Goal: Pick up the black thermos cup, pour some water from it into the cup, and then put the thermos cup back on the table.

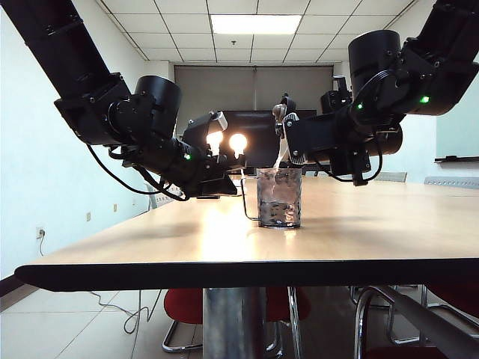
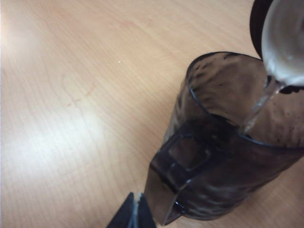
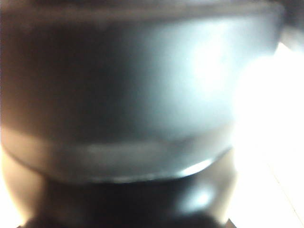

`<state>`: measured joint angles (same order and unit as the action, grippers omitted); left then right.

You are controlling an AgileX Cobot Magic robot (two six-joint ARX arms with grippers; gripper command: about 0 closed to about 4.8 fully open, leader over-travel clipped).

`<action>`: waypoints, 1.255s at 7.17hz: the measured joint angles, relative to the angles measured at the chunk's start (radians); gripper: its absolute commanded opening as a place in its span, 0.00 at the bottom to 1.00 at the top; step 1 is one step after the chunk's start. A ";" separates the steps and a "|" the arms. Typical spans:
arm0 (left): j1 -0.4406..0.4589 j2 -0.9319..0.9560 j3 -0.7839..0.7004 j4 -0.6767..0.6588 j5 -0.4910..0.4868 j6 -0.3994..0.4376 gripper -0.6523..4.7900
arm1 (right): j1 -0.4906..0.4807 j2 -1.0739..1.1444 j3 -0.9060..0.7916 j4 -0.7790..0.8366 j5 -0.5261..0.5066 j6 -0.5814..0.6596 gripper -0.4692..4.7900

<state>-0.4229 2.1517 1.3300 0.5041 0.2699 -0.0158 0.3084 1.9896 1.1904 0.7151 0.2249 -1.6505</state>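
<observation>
The black thermos cup (image 1: 283, 120) lies tipped over the cup (image 1: 279, 198), with my right gripper (image 1: 303, 142) shut on it. A thin stream of water (image 1: 281, 158) runs from its pale spout (image 2: 285, 42) into the cup. In the right wrist view the thermos body (image 3: 142, 95) fills the frame as a blur and hides the fingers. The cup (image 2: 228, 142), a dark translucent tumbler with a handle (image 2: 183, 152), stands upright on the table (image 1: 374, 224). My left gripper (image 2: 137, 209) is shut and empty, low beside the handle; from outside the left gripper (image 1: 230, 182) sits just left of the cup.
The table's near edge (image 1: 247, 273) runs across the front. Red chairs (image 1: 187, 307) stand under it. A dark screen (image 1: 258, 138) with two lamp reflections is behind the cup.
</observation>
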 measured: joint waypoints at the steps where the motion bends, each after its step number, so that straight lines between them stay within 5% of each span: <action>1: 0.000 0.000 0.000 0.000 0.000 0.000 0.11 | 0.000 0.000 0.000 0.000 0.000 0.000 0.19; 6: 0.000 0.000 0.000 0.000 0.000 0.000 0.11 | 0.000 0.000 0.000 0.001 0.000 0.000 0.19; 9: 0.000 0.000 0.000 0.000 0.000 0.000 0.11 | 0.000 0.000 0.000 0.000 0.003 0.177 0.19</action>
<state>-0.4229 2.1517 1.3304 0.5045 0.2699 -0.0158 0.3080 1.9896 1.1904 0.7151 0.2279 -1.4738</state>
